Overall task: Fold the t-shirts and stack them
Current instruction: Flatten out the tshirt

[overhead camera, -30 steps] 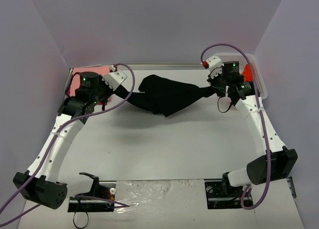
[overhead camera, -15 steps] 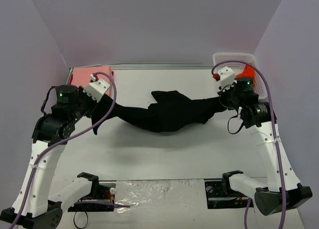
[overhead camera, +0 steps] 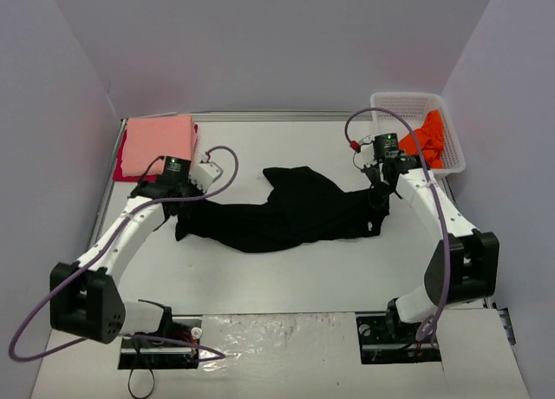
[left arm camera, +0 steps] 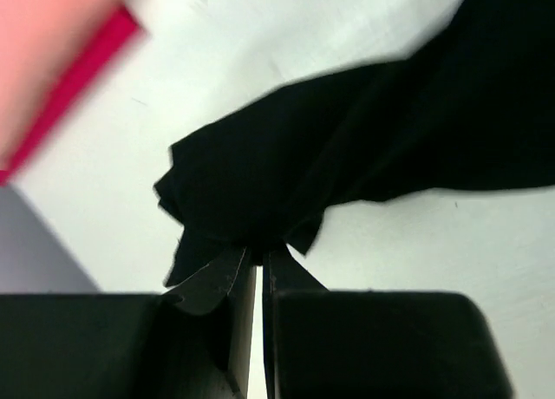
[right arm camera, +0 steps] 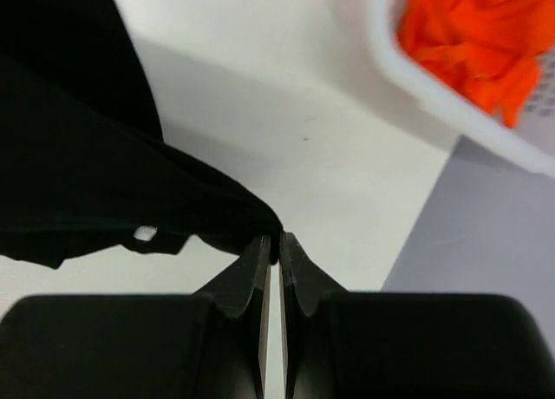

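The large black t-shirt (overhead camera: 286, 210) lies stretched across the middle of the table, bunched at both ends. My left gripper (overhead camera: 184, 210) is shut on its left end; in the left wrist view the black cloth (left arm camera: 347, 156) is pinched at the tips (left arm camera: 260, 253). My right gripper (overhead camera: 379, 193) is shut on the right end, where the black cloth (right arm camera: 87, 182) meets the tips (right arm camera: 275, 241). A folded salmon-pink t-shirt (overhead camera: 158, 140) lies on a red t-shirt (overhead camera: 122, 168) at the back left. The bright orange t-shirt (overhead camera: 424, 134) sits crumpled in the basket.
A white mesh basket (overhead camera: 408, 101) stands at the back right corner, its rim (right arm camera: 425, 87) close to the right gripper. Purple-grey walls enclose the table on three sides. The arm bases sit at the near edge.
Both arms have come down toward the table with the black t-shirt, which hung slack between them and now lies on the surface. The two grips have not changed.
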You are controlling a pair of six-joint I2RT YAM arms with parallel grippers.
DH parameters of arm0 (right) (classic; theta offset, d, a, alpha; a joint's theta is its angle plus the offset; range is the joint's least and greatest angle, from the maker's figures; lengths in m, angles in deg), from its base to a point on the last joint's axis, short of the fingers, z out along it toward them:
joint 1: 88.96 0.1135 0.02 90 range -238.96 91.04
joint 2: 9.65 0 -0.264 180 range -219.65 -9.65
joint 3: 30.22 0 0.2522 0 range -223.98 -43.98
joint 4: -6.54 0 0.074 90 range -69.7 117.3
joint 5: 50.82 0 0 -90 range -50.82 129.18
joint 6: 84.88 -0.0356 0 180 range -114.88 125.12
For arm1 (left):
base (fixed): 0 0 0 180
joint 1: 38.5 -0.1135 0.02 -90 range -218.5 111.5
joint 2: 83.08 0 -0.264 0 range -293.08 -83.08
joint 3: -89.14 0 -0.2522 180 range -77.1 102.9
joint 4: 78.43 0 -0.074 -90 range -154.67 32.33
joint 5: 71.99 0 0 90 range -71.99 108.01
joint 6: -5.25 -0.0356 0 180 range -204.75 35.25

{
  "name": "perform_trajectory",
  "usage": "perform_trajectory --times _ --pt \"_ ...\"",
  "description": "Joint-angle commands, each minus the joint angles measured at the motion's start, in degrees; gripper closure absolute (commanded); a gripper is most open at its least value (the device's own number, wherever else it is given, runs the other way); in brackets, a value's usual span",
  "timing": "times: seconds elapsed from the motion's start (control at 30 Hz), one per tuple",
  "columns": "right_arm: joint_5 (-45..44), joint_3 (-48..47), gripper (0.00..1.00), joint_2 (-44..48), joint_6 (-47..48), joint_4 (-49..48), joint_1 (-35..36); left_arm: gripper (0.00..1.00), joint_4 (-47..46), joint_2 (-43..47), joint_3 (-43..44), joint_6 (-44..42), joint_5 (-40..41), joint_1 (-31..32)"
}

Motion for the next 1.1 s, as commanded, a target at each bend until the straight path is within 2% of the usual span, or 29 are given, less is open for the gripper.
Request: perform_trajectory --times 0.0,0.1,0.2,0.33,0.4,0.43,0.53,0.57,0.7,0.87,1.07 --pt "-1.84 1.49 0.99 -3.69 0.08 -0.98 -0.6 0.98 -4.55 -0.91 -3.65 -0.11 0.0 -0.4" --pt "-0.7 1.49 0.8 -5.63 0.25 -0.72 -0.43 0.98 -5.43 -1.1 -6.2 -0.29 -1.76 0.13" --pt "0.19 0.79 0.54 -5.73 0.51 0.77 -0.34 0.98 -5.52 -0.31 -7.79 -0.29 -3.43 0.66" --pt "5.0 -2.98 0.45 -3.8 2.0 4.02 0.89 0.98 -5.61 0.14 -8.93 0.06 -5.1 1.1" --pt "7.91 -4.22 0.45 -1.87 3.06 6.22 2.03 0.98 -5.61 0.14 -9.2 0.15 -5.1 1.27" --pt "12.8 -5.01 0.46 -1.42 4.54 7.01 3.69 0.98 -5.87 0.14 -9.37 0.24 -5.02 1.27" --pt "16.44 -5.02 0.56 -0.54 5.0 7.63 8.08 0.98 -6.75 0.14 -10.25 0.59 -4.75 1.27" --pt "16.88 -4.84 0.66 -0.8 5.35 7.46 11.84 0.98 -6.93 -0.04 -10.43 0.67 -4.66 1.27" --pt "19.51 -6.94 0.85 -6.49 4.91 7.28 18.27 0.98 -7.02 -1.0 -10.6 0.85 -4.05 1.27" --pt "20.84 -9.23 0.86 -13.18 5.44 6.23 23.56 0.98 -7.37 -1.36 -10.34 1.11 -2.82 1.27" --pt "20.67 -8.62 0.82 -19.69 6.23 4.21 25.06 0.98 -7.63 -0.57 -11.04 1.12 -1.94 1.18"
